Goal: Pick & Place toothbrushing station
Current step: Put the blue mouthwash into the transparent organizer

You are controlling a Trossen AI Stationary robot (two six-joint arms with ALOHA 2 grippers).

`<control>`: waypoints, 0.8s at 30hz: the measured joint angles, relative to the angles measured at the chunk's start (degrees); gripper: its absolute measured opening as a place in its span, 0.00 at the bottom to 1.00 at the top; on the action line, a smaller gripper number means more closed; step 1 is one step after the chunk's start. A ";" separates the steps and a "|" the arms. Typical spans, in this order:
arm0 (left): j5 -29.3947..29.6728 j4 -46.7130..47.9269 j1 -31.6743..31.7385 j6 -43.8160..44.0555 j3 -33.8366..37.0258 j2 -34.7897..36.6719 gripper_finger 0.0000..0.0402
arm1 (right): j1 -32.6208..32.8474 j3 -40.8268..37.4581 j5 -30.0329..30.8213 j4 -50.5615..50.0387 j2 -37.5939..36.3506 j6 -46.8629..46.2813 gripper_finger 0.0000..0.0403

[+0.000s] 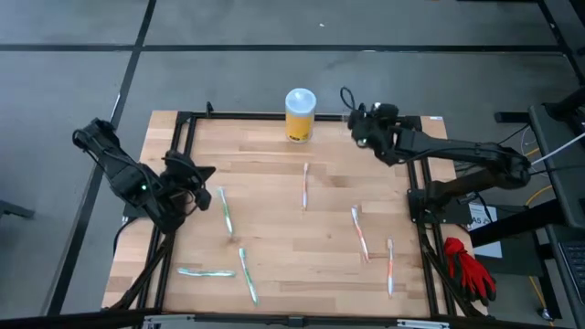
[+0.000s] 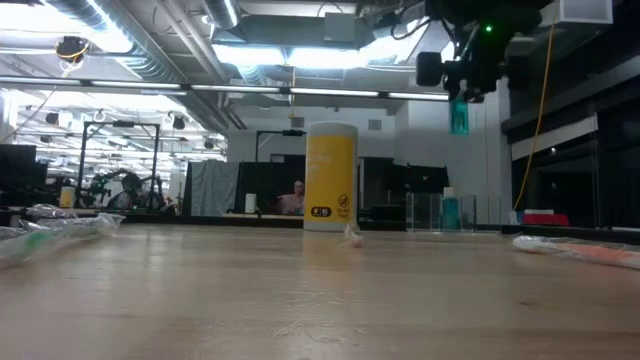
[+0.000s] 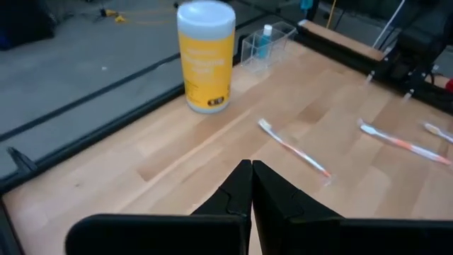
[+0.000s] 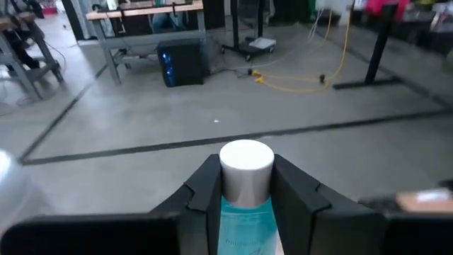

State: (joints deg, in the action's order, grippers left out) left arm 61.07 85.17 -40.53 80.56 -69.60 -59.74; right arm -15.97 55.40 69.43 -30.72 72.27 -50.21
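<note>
The toothbrushing station (image 2: 437, 212), a low clear plastic holder, stands on the table near its far edge, right of the yellow canister (image 1: 300, 114). It also shows in the left wrist view (image 3: 267, 44), with a teal-blue item inside it. My right gripper (image 2: 465, 85) is high above the holder and shut on a teal tube with a white cap (image 4: 245, 202). In the high view my right gripper (image 1: 358, 123) covers the holder. My left gripper (image 1: 206, 178) is shut and empty over the table's left part, as the left wrist view (image 3: 251, 170) shows. My right gripper pinches the teal tube between its two fingers, on the white cap (image 4: 246, 164). The cap is between the fingertips. The fingers lie across the tube. The tube is lifted clear, and its end (image 2: 458, 115) points down below the gripper.
Several toothbrushes lie loose on the wooden table, among them ones at the middle (image 1: 305, 185), the right (image 1: 359, 231) and the near left (image 1: 206, 271). A black frame runs along the table's edges (image 1: 183, 119). Red gloves (image 1: 468, 265) lie off the right side.
</note>
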 joint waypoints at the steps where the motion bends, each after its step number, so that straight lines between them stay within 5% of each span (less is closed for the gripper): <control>1: 0.82 0.02 0.00 -0.71 0.00 0.44 0.01 | -1.09 0.00 -0.37 1.63 -0.09 2.96 0.23; 6: 3.09 -0.02 0.00 -2.55 0.00 2.20 0.01 | -6.05 -2.27 -3.22 13.43 1.43 13.22 0.23; 14: 2.92 -0.08 0.00 -3.19 -0.02 2.79 0.01 | -10.02 -15.63 -5.95 46.01 3.24 29.79 0.23; 24: 2.85 -0.72 0.00 -3.34 -0.02 2.75 0.01 | -9.79 -21.90 -5.14 51.78 3.43 28.07 0.23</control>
State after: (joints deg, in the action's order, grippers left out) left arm 63.92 84.44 -40.53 77.22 -69.63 -56.99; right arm -25.76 33.50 64.29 21.07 75.70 -22.14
